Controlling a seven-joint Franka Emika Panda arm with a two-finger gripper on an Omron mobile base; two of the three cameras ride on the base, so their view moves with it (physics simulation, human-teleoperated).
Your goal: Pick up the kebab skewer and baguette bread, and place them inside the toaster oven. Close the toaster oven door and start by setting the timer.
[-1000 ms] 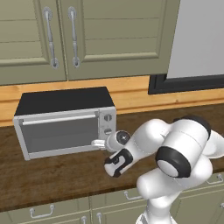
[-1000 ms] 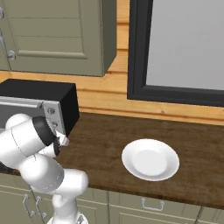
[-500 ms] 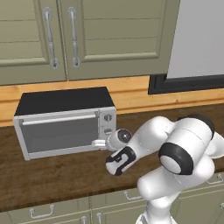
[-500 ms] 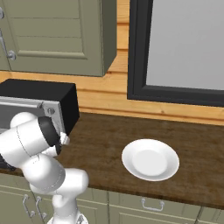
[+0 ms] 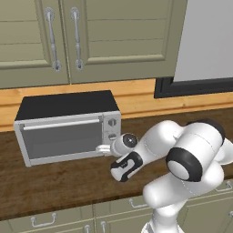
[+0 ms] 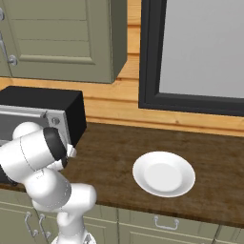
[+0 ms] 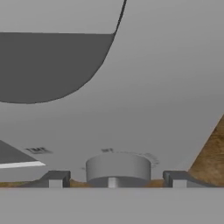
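Observation:
The toaster oven [image 5: 68, 102] stands on the counter at the left, and its door [image 5: 63, 139] is closed upright. My gripper [image 5: 103, 148] reaches the bottom of the oven's right knob panel. In the hand view my gripper [image 7: 114, 179] is open. Its two fingertips [image 7: 54, 179] stand either side of a round grey knob [image 7: 118, 168], with a small gap on each side. The kebab skewer and the baguette bread are out of view. The oven [image 6: 43, 109] also appears at the left of the right base view, partly behind my arm.
A bare white plate [image 6: 163, 173] lies on the dark wooden counter [image 6: 114, 152] to the right of the oven. Green wall cabinets [image 5: 91, 41] hang above, and a dark-framed window [image 6: 200, 57] is at the right.
The arm's elbow has drifted slightly to the right. The gripper stays at the oven's knob panel, and the oven door remains closed.

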